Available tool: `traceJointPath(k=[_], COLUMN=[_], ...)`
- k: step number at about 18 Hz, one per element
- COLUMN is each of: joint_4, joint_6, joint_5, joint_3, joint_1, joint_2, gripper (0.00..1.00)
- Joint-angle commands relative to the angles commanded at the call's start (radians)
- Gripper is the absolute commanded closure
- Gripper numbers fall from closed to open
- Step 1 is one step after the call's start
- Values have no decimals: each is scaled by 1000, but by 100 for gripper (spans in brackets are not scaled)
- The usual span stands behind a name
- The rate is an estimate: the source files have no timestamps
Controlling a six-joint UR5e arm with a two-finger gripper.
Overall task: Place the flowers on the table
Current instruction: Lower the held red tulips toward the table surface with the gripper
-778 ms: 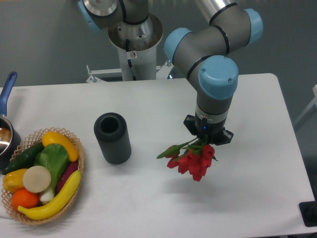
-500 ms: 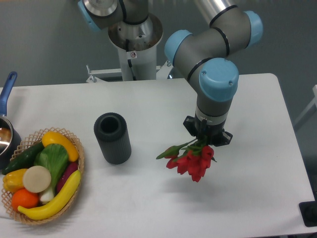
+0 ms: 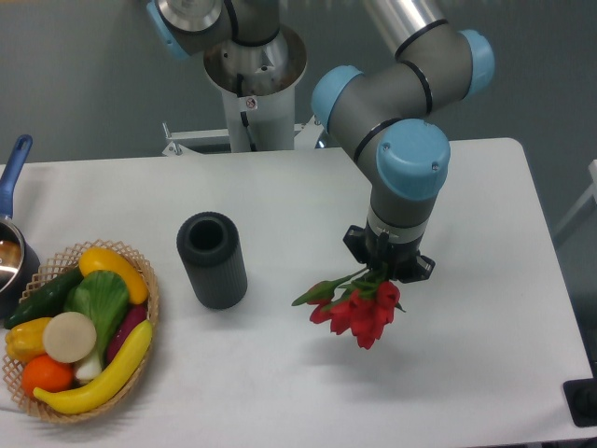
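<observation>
A small bunch of red tulip flowers [image 3: 359, 311] with green stems and leaves hangs just over the white table [image 3: 485, 308], right of centre. My gripper [image 3: 383, 272] points straight down and is shut on the flowers' stems, with the red blooms spreading out below and to the left of it. The fingers are mostly hidden by the wrist and the leaves. The blooms do not touch the tabletop.
A dark ribbed cylinder vase [image 3: 213, 259] stands upright left of the flowers. A wicker basket [image 3: 146, 322] of fruit and vegetables sits at the front left, with a blue-handled pot [image 3: 11, 245] behind it. The robot's base column [image 3: 252, 84] rises at the back.
The gripper with the flowers has moved slightly toward the front and left, lowering a little. Nothing else has moved.
</observation>
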Motion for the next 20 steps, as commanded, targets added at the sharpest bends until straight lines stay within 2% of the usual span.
traceJointPath(k=[3,6,11,17,20], joint_4=[43,51,74,170,174], joint_6=[-2,-2,-9,-24,-58], joint_5=[-32,-35,-43,-43,-43], joint_3=[-26,-49,-49,-51,-51], joint_1=[-3,-6,-18,-25,-34], joint_2=[-12,-15,-60,-109,-120], gripper=[77,77,74,73,69])
